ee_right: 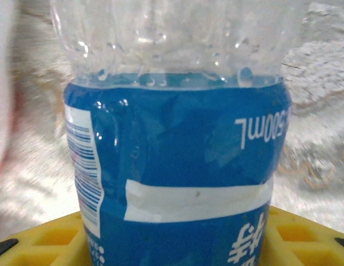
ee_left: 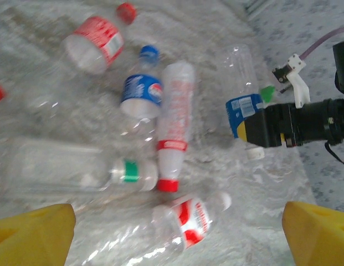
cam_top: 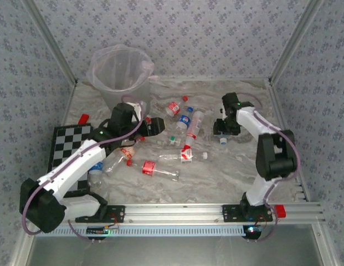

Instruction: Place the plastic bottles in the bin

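The blue-labelled bottle (ee_right: 177,166) is lifted off the worktop (cam_top: 232,172), clamped by my right end effector (cam_top: 223,133). My left end effector (cam_top: 156,126) stands wide above the other plastic bottles (ee_left: 174,111). The bin (cam_top: 113,83) stands far left. I judge that nearly all transfers remain.
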`<move>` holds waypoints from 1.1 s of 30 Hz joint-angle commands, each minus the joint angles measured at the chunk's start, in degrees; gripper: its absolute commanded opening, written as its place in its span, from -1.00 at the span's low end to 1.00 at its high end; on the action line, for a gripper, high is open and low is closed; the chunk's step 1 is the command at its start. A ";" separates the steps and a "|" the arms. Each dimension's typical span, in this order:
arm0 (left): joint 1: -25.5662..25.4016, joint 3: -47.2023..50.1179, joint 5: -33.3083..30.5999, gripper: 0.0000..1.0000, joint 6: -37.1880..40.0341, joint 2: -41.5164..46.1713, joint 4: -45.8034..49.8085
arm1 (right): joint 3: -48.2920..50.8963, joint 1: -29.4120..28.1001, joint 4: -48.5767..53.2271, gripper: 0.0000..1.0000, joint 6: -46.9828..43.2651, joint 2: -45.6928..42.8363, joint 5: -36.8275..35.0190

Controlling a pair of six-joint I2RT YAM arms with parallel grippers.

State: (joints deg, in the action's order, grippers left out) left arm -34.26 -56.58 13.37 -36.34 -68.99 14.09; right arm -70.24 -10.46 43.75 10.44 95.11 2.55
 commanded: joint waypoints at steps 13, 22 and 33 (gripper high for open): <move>-6.86 -1.90 1.81 0.93 -6.62 -11.31 -26.04 | 16.42 -13.39 -22.50 0.03 -0.53 -20.55 35.41; -8.57 -0.56 -1.34 0.61 -9.61 -14.21 -23.30 | 15.05 -19.53 -28.13 0.03 2.04 -16.02 34.95; -9.15 -2.89 -1.40 0.53 -10.21 -16.62 -19.01 | 13.48 -20.92 -29.14 0.03 1.67 -17.14 30.83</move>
State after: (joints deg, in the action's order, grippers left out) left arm -42.94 -57.36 11.31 -46.33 -85.62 -5.10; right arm -54.33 -31.00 15.70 13.15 79.29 34.24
